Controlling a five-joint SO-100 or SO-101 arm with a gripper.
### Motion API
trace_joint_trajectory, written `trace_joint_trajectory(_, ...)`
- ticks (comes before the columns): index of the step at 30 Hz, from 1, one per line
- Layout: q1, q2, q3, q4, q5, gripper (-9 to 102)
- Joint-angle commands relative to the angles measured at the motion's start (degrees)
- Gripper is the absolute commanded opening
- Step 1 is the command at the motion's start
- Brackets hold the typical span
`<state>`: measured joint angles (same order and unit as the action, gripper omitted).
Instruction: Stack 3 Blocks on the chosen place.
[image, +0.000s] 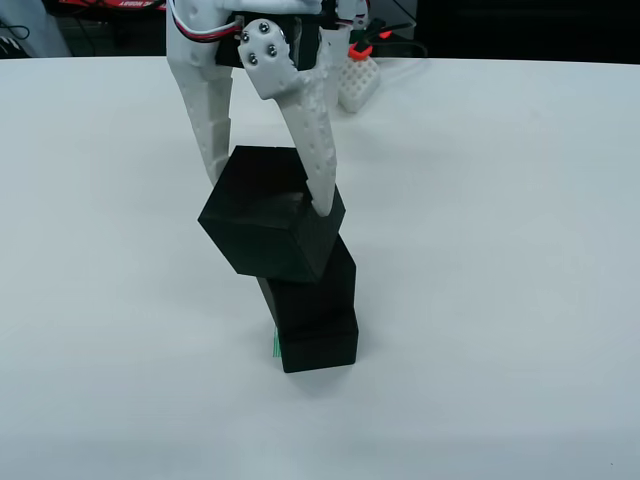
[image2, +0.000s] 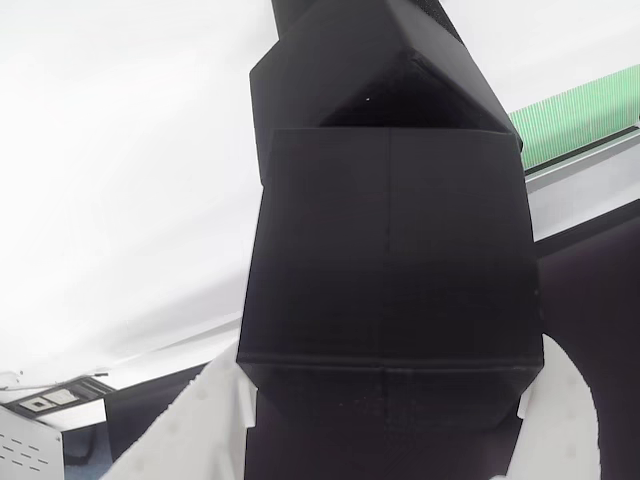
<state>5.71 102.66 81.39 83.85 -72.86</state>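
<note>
Blocks: the pincer (image: 270, 195) grips the top block (image: 268, 215), tilted on two stacked blocks (image: 315, 320) over the green patch (image: 274, 343); next, I think, straighten it, then let go

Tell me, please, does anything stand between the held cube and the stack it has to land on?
Nothing visible does. The gripper holds the top block, rotated and tilted, directly over the two stacked blocks on the green square. Whether it already touches them is unclear.
</note>
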Motion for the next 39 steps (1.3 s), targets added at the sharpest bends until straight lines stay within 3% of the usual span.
trace_joint_trajectory(1,0.4,0.2,0.0,-1.5,-0.4,25)
trace_joint_trajectory(20,-0.2,0.8,1.6,-3.8,0.4,38)
trace_joint_trajectory(37,-0.9,10.8,3.3,-3.3,0.4,37)
trace_joint_trajectory(39,-1.1,13.0,3.3,-2.6,0.4,34)
